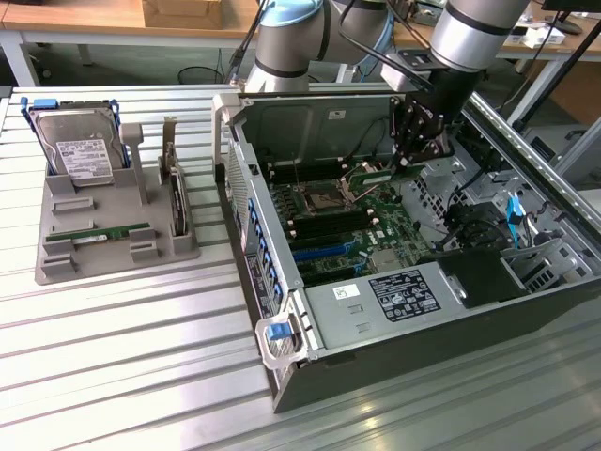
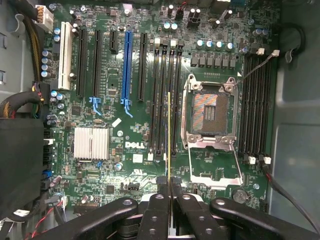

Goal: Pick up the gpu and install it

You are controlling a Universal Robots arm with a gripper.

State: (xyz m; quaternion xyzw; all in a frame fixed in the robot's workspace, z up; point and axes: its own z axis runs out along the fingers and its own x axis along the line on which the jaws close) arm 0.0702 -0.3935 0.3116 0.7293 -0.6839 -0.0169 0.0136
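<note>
The memory module (image 2: pixel 169 131), that thin green stick, is showing edge-on in the wrist view, a fine yellow-green line running out from between the gripper's fingertips. The gripper (image 2: pixel 169 181) is pinching it, black fingers (image 2: pixel 159 205) narrowed down onto the stick's near end with barely a sliver between them. The stick is hanging above the motherboard (image 2: pixel 125 145), lined up along the bank of black memory slots (image 2: pixel 165 95) beside the processor socket (image 2: pixel 209 111); whether it is touching a slot I cannot tell.

In the exterior view the gripper (image 1: pixel 406 162) is reaching down inside the open computer case (image 1: pixel 310 338), and the stick (image 1: pixel 374 173) is showing as a short green strip near the back wall, over the board. The silver arm (image 1: pixel 474 33) is coming in from the top of the exterior view's right.

Out on the ribbed metal table (image 1: pixel 141 376), well apart from the case on the exterior view's left, a grey holder tray (image 1: pixel 56 268) is sitting. A hard drive (image 1: pixel 83 152) with a white label is standing upright at its back, a dark card (image 1: pixel 177 202) is standing on edge at the side nearest the case, and another green stick (image 1: pixel 113 232) is lying flat in a groove near the tray's front.
</note>
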